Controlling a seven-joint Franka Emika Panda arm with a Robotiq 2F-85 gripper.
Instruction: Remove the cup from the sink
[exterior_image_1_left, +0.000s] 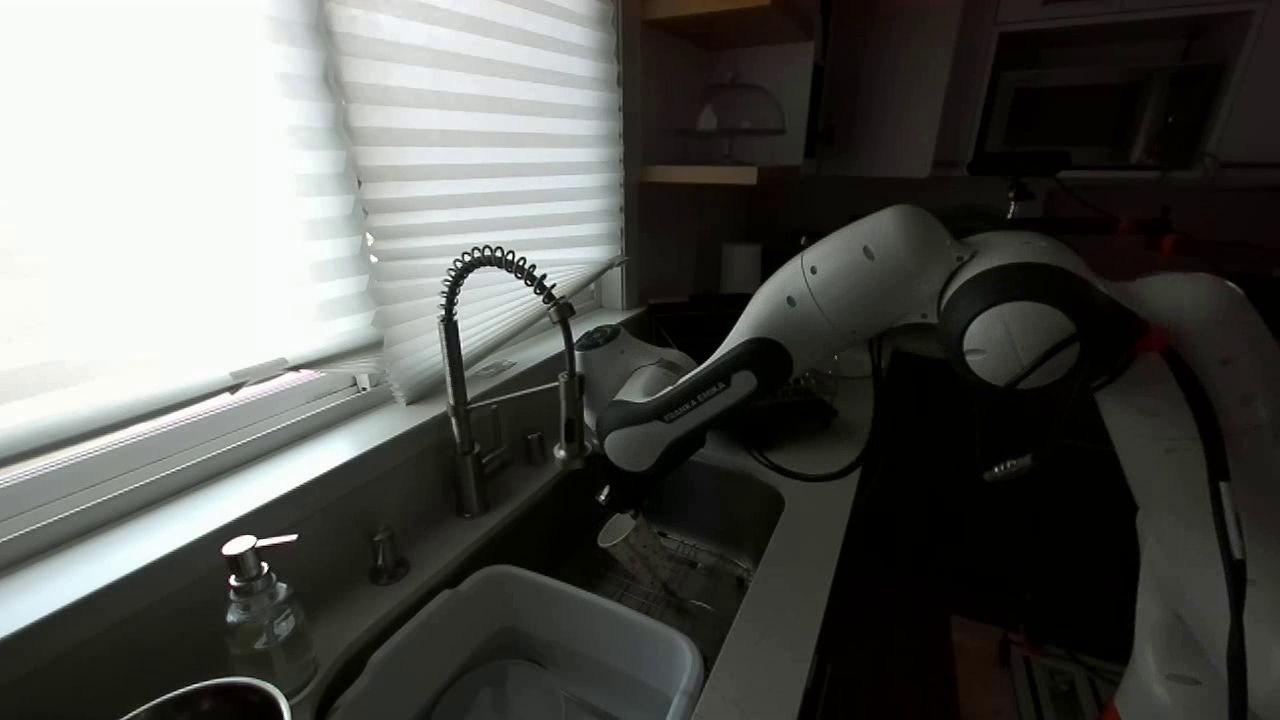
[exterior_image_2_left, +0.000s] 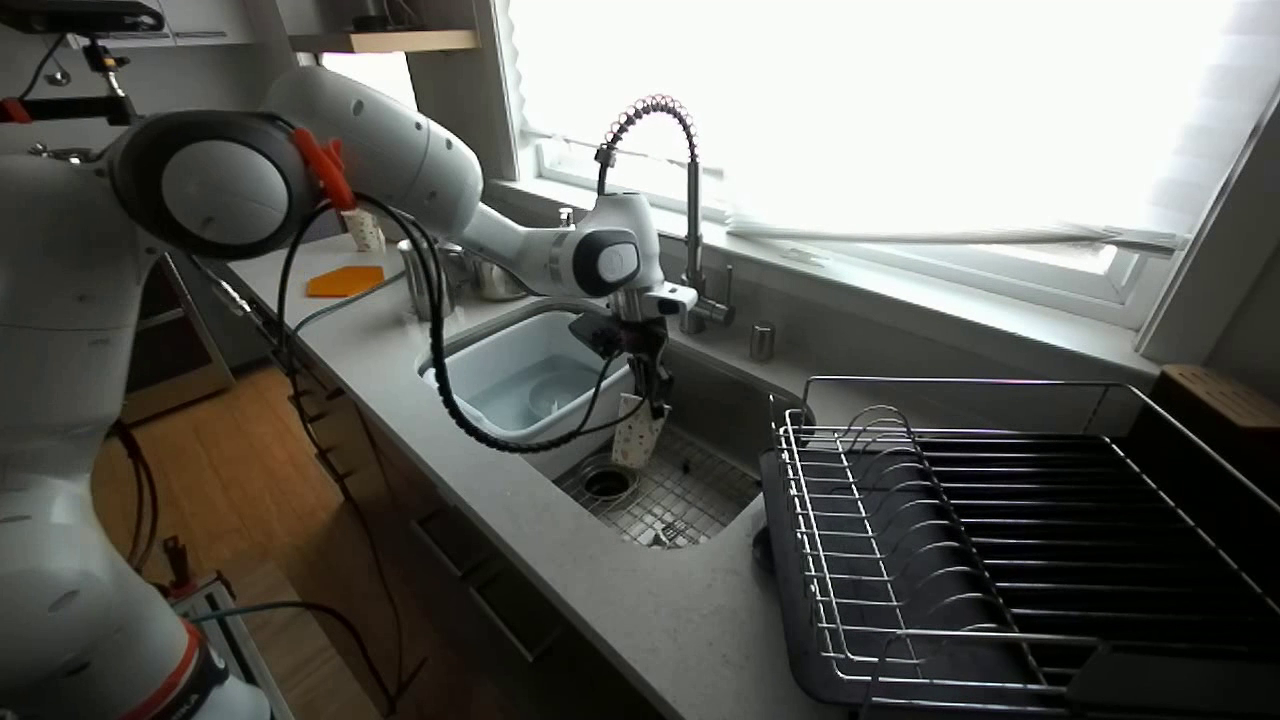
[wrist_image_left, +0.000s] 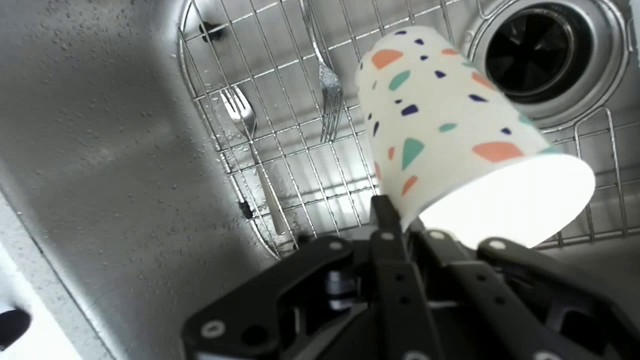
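Note:
The cup (wrist_image_left: 440, 115) is white with orange, green and dark blue flecks. It hangs tilted inside the grey metal sink (wrist_image_left: 100, 125), mouth toward my wrist camera. My gripper (wrist_image_left: 402, 225) is shut on the cup's rim, one finger outside the wall and one inside it. In both exterior views the cup (exterior_image_1_left: 635, 555) (exterior_image_2_left: 636, 435) is below the gripper (exterior_image_2_left: 658, 395), within the sink (exterior_image_1_left: 715, 500) (exterior_image_2_left: 715, 400). I cannot tell whether its base touches the wire grid (wrist_image_left: 280, 80) at the sink bottom.
A white plastic tub (exterior_image_1_left: 600, 620) (exterior_image_2_left: 500, 425) fills the sink's other part. The spring faucet (exterior_image_1_left: 460, 400) (exterior_image_2_left: 693, 220) rises close beside the arm. Two forks (wrist_image_left: 240, 110) (wrist_image_left: 330, 95) lie near the grid. A wire dish rack (exterior_image_2_left: 960, 550) and soap dispenser (exterior_image_1_left: 265, 630) stand by the sink.

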